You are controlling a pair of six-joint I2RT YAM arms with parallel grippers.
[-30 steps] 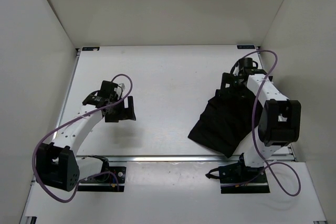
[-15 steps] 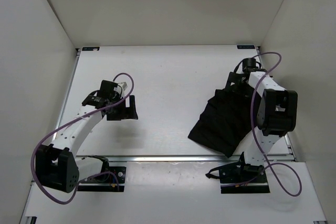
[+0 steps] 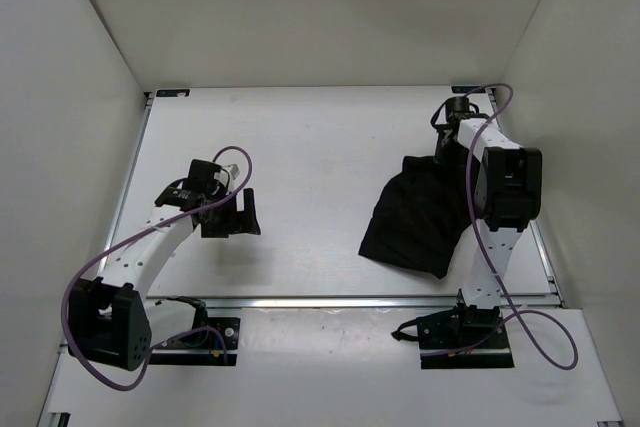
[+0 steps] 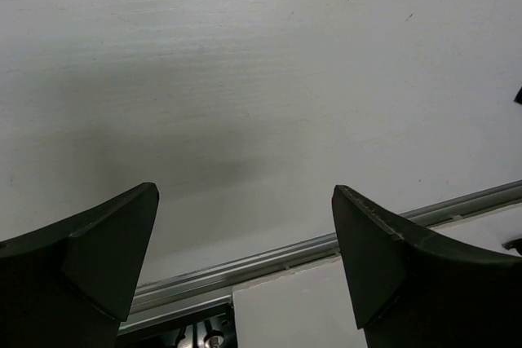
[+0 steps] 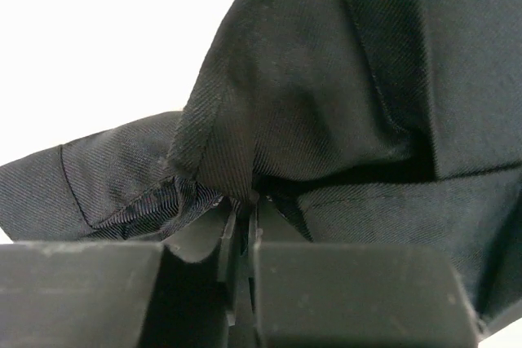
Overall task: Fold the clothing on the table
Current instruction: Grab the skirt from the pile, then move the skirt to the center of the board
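The right end effector [image 3: 447, 145] has just snapped shut; a second ago its jaws stood wide over the far edge of the black garment [image 3: 415, 217], and now they pinch a fold of that edge. The right wrist view confirms it: the two fingers meet with only a thin ridge of twill [image 5: 220, 144] caught between them, and the cloth rises from the pinch in a small tent. Over the same second the right arm has reached farther toward the far right corner of the surface [image 3: 320, 137], and the garment has changed shape with it. The bunched far portion is drawn taut toward the grip, and the whole piece looks narrower than before.

The garment lies on the right half of the surface, its near point close to the near rail and its far edge under the right end effector.

The left end effector [image 3: 243, 213] stays fully open, hanging over bare surface on the left, well apart from the cloth. Its wrist view shows only white tabletop and the near rail [image 4: 326, 242] between its spread fingers.

By my reading, the grasp step is now done and the fold can begin. The pinch looks slim, so a fast pull could slip the cloth free.
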